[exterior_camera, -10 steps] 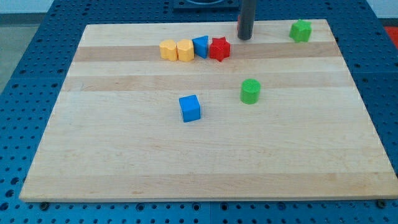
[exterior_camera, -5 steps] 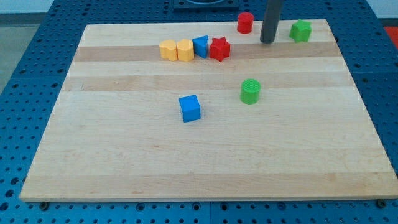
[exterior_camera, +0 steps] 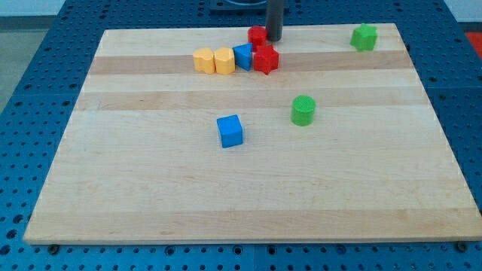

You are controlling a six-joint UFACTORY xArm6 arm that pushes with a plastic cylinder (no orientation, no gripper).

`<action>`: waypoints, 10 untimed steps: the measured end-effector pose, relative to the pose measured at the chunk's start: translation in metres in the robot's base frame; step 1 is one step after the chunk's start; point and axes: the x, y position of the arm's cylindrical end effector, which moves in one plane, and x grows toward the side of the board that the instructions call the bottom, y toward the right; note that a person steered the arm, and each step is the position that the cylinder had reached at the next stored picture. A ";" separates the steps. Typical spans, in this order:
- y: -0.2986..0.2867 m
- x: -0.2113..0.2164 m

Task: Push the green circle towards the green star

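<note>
Touching red cylinder (exterior_camera: pixel 257 35): my tip (exterior_camera: pixel 274 39)

This looks like a robot lab. A light wooden board (exterior_camera: pixel 248 188) lies on a blue metal table (exterior_camera: pixel 30 113) full of little holes in neat rows, the kind used to bolt machines down. A dark rod (exterior_camera: pixel 275 19) comes down from the top, and small toy-like blocks (exterior_camera: pixel 230 130) sit on the board
</note>
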 end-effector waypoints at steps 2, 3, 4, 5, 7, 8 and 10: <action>0.015 0.046; 0.052 0.044; 0.078 0.042; 0.080 0.095; 0.054 0.103; 0.002 0.137; -0.002 0.226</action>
